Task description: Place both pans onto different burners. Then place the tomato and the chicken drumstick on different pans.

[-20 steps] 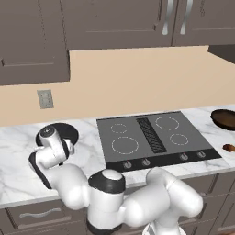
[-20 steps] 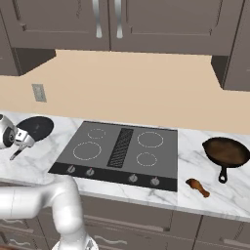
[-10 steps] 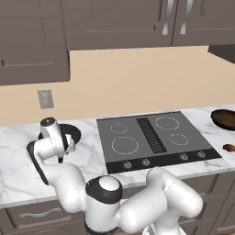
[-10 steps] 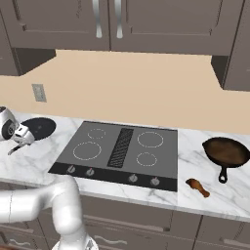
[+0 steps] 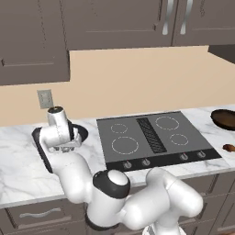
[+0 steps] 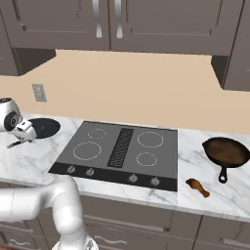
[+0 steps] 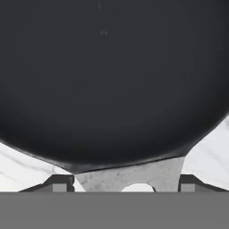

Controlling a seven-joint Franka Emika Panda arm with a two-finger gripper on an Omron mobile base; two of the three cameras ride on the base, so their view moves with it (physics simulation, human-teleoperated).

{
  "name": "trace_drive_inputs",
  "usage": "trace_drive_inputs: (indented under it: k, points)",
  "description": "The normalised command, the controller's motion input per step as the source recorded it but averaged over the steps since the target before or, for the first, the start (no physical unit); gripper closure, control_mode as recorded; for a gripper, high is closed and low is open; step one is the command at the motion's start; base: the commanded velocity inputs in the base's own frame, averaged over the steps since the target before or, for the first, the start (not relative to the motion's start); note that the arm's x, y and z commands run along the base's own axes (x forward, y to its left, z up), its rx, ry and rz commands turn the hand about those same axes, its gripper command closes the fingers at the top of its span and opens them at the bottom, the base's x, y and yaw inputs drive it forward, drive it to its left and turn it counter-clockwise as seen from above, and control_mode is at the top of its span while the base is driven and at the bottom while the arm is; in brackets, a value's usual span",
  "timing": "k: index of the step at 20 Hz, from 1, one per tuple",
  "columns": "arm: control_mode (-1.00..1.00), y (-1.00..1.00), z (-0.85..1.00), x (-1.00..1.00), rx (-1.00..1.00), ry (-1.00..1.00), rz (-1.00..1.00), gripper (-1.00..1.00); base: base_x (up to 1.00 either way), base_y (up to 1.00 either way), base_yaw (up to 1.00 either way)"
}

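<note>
Hovering tool (image 7: 118,184) seemingly closed, black skillet (image 7: 107,80) held by its handle

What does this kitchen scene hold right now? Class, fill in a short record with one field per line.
black skillet: held by the gripper, left of the cooktop
brown pan: on the counter, right of the cooktop
chicken drumstick: on the counter, in front of the brown pan
burners: all bare
gripper: fingers closed on the skillet's handle

tool (image 7: 123,185) gripping the skillet's handle, pointing down
</note>
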Motion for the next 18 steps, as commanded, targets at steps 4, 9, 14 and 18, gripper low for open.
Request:
trace_drive_inputs:
  k: [4,9,14,18]
  points:
    - [-1.00,-0.29,0.06,-0.19,-0.01,0.00,-0.04,1.00,0.00,0.00,0.00]
    - [-1.00,-0.31,0.00,-0.22,-0.05,-0.11,-0.04,1.00,0.00,0.00,0.00]
    - [-1.00,-0.33,0.06,-0.26,-0.08,-0.27,-0.03,1.00,0.00,0.00,0.00]
    - [-1.00,-0.32,0.17,-0.24,-0.07,-0.27,-0.02,1.00,0.00,0.00,0.00]
